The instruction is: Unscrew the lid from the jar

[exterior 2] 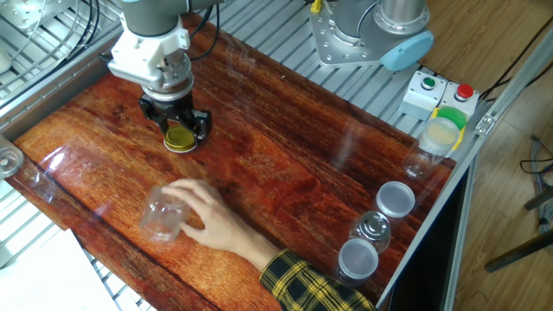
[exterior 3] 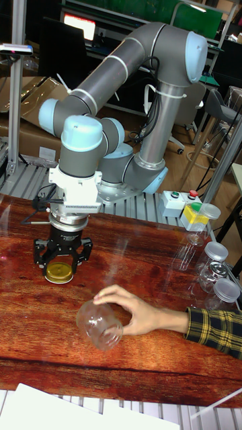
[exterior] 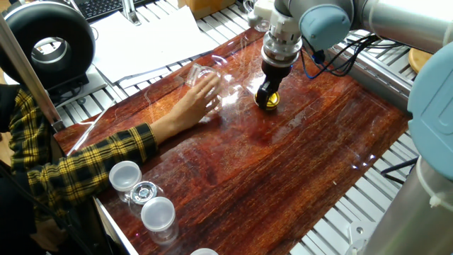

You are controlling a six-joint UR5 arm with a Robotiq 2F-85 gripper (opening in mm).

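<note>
The yellow-gold lid point(exterior 2: 180, 138) point(exterior: 270, 101) point(exterior 3: 58, 271) is off the jar and sits low at the wooden tabletop, between the black fingers of my gripper point(exterior 2: 177, 130) point(exterior: 267, 95) point(exterior 3: 60, 263), which is opening to let it go. A person's hand holds the open clear glass jar point(exterior 2: 162, 216) point(exterior: 202, 75) point(exterior 3: 100, 325), tilted and apart from the lid. In the tall fixed view the jar is nearer the camera and to the right of the gripper.
The person's arm in a plaid sleeve point(exterior: 85, 159) reaches across the table. Clear cups with white lids point(exterior 2: 396, 200) point(exterior: 126, 176) stand at one table edge. A button box point(exterior 2: 439, 92) sits by the robot base. White paper point(exterior: 148, 39) lies beyond the board.
</note>
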